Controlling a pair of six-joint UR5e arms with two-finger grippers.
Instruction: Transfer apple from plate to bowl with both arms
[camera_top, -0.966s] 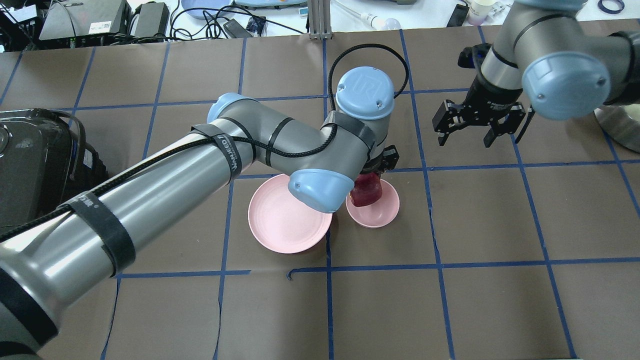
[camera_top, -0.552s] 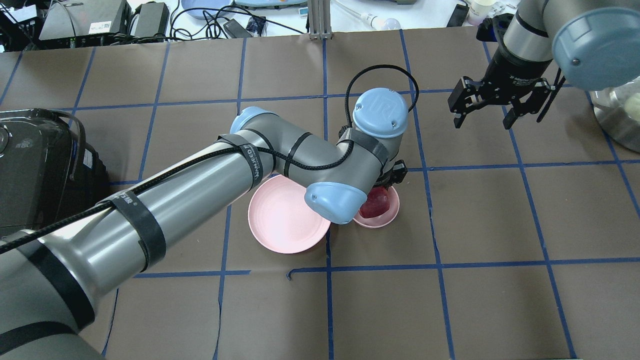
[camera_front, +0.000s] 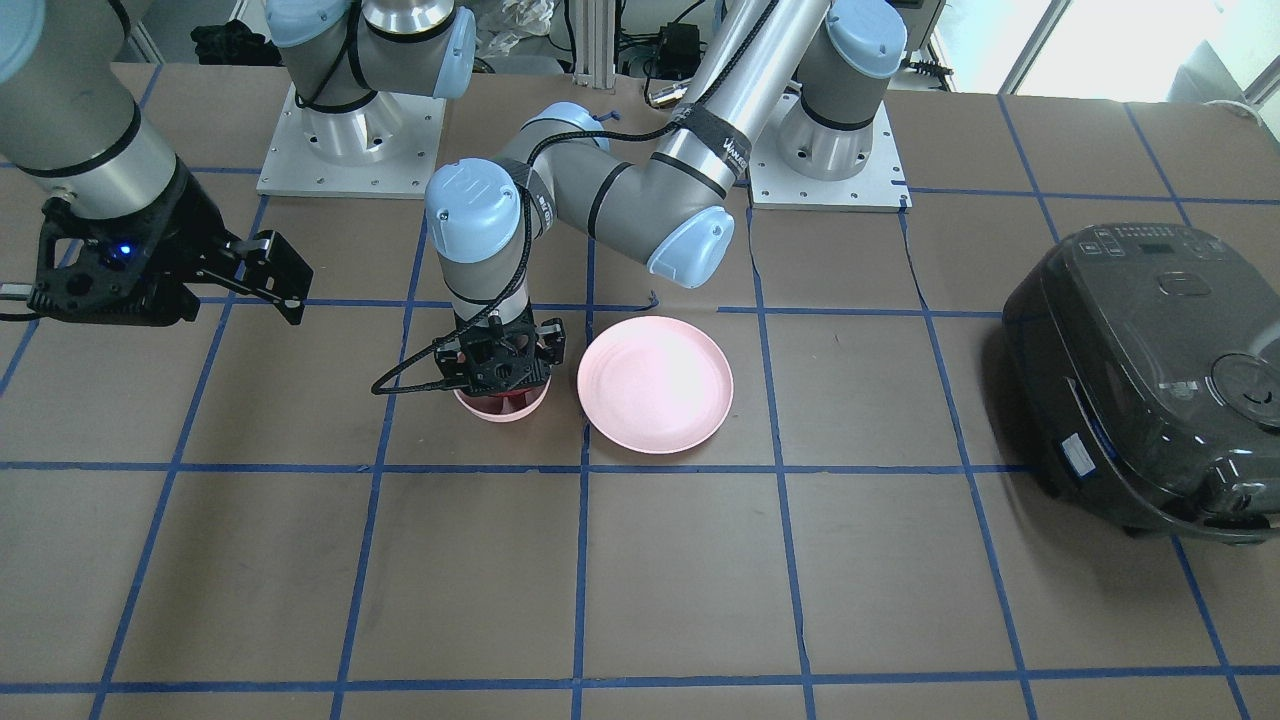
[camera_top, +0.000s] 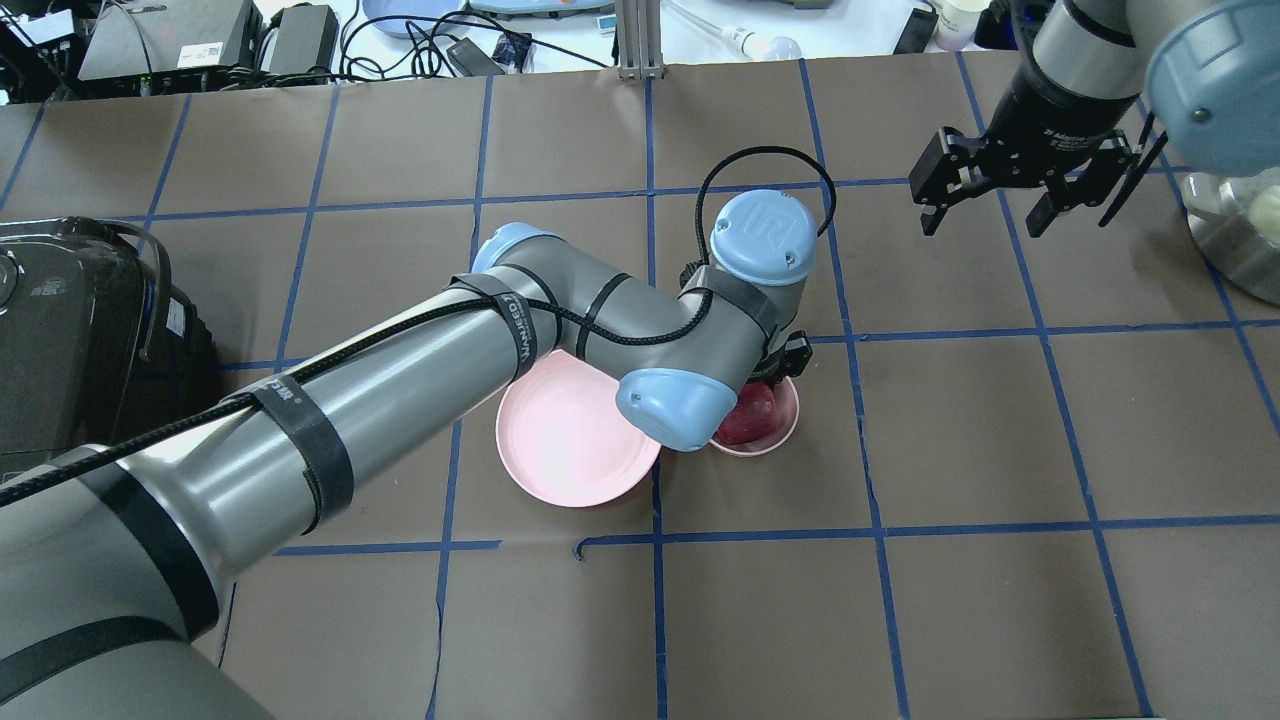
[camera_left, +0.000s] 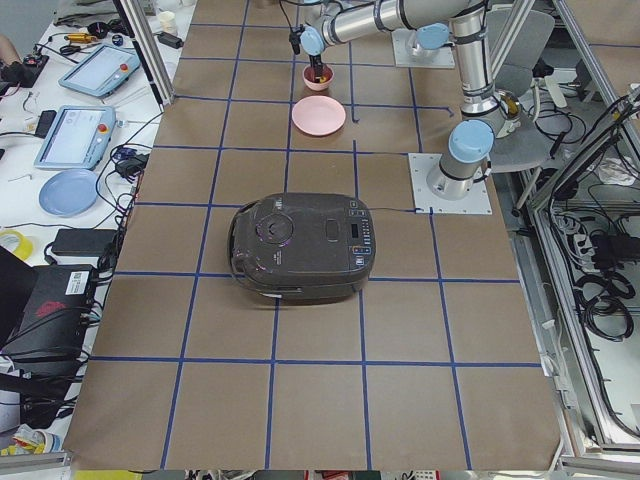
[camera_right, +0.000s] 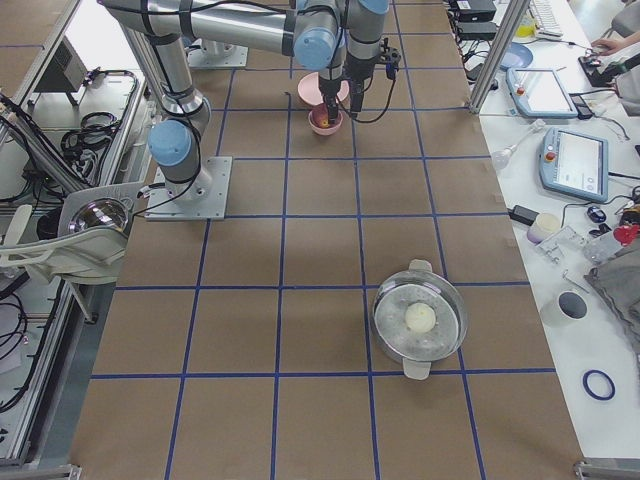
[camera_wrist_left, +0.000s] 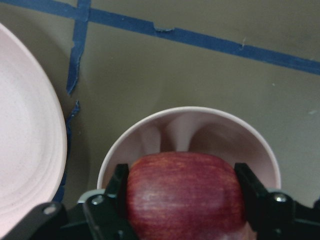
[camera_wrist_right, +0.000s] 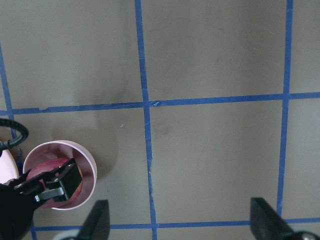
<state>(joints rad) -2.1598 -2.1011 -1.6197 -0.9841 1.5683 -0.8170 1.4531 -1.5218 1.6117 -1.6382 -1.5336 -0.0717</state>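
Note:
The dark red apple (camera_wrist_left: 182, 192) is held between the two black fingers of my left gripper (camera_wrist_left: 184, 200), which is starting to open. The apple sits low inside the small pink bowl (camera_wrist_left: 210, 125). In the overhead view the left gripper (camera_top: 768, 378) is directly over the bowl (camera_top: 788, 425), with the apple (camera_top: 750, 415) partly showing under the wrist. The wide pink plate (camera_top: 560, 450) lies just left of the bowl with nothing on it. My right gripper (camera_top: 985, 222) is open and empty, high at the far right; its wrist view shows its fingertips (camera_wrist_right: 97, 220) spread wide above the mat.
A black rice cooker (camera_top: 80, 330) stands at the table's left edge. A metal pot (camera_right: 420, 320) holding a white ball stands at the right end. Blue tape lines grid the brown mat. Cables and devices lie beyond the far edge.
My left gripper has lowered the apple down into the bowl. My right arm has drawn back, up and to the far right, still open.

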